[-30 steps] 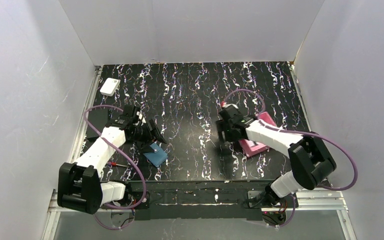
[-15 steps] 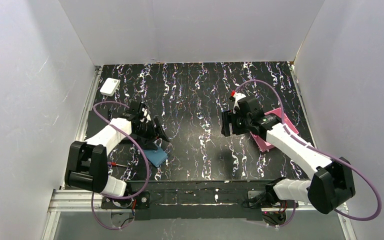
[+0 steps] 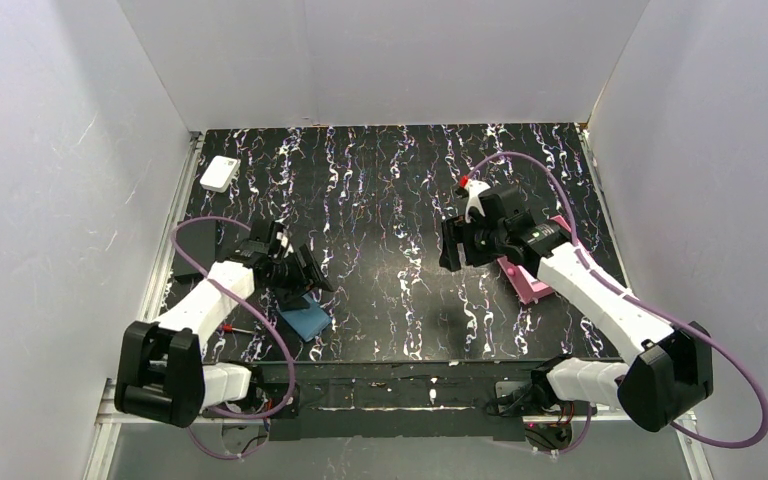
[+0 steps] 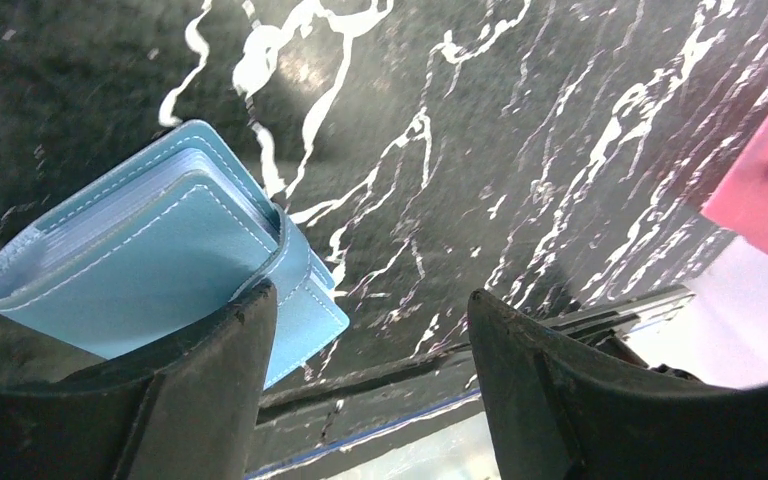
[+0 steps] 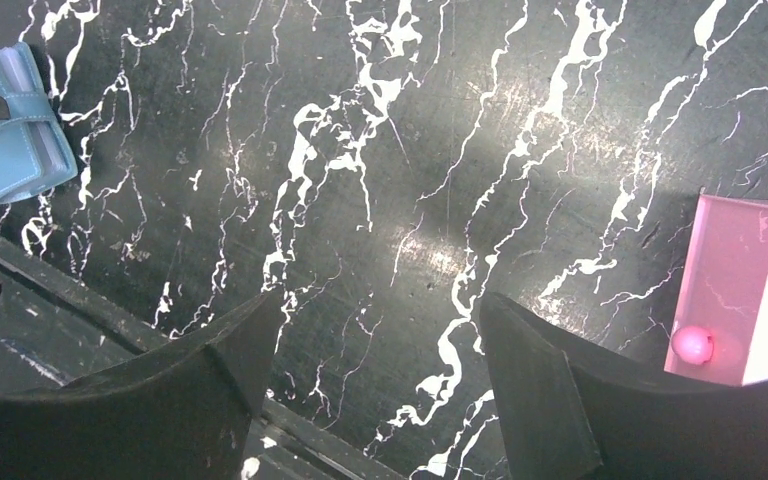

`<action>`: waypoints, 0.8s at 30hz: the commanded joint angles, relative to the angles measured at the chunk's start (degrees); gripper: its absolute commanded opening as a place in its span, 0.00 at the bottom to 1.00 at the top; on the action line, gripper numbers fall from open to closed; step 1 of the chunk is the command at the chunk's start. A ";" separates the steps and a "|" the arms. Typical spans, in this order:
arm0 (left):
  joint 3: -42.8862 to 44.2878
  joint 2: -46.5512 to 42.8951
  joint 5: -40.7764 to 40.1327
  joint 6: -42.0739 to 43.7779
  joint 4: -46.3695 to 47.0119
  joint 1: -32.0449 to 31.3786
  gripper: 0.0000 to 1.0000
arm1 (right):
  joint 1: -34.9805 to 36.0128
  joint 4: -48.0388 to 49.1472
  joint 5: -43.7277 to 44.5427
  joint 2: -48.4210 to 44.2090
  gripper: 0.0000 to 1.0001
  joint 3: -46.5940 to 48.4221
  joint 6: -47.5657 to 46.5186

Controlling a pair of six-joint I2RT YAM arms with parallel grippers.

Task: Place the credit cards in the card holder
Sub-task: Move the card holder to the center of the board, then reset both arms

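The card holder (image 3: 305,322) is a teal-blue wallet lying folded on the black marbled table, its strap wrapped round its edge. It also shows in the left wrist view (image 4: 150,270) and in the right wrist view (image 5: 15,120). My left gripper (image 3: 310,283) is open and empty just behind the wallet; in its wrist view (image 4: 370,295) the left finger (image 4: 190,390) overlaps the wallet's near edge. My right gripper (image 3: 450,255) is open and empty above bare table left of the pink tray, as its wrist view (image 5: 380,298) shows. A white card is partly visible in the pink tray.
A pink square tray (image 3: 528,282) lies under the right arm; it shows in the wrist views (image 5: 735,290) (image 4: 760,190). A small white box (image 3: 220,173) sits at the back left. A flat black slab (image 3: 193,238) lies by the left edge. A red-handled tool (image 3: 232,328) lies near the left base.
My right gripper has risen from the pink tray's left side and moved a little back. My left gripper has shifted slightly and the wallet has slid a little toward the front.
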 commanded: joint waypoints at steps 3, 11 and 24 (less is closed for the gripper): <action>2.94 -10.64 -0.63 0.74 -11.61 -0.21 0.72 | 0.07 -6.76 -0.95 -2.72 0.85 9.16 -0.46; 23.18 -24.78 3.41 0.97 -14.57 -0.30 0.79 | 0.07 -18.01 4.83 -7.90 0.98 25.73 0.26; 42.62 -37.65 -9.14 11.42 -6.51 -0.27 0.98 | 0.07 -24.05 23.09 -12.28 0.98 48.28 0.65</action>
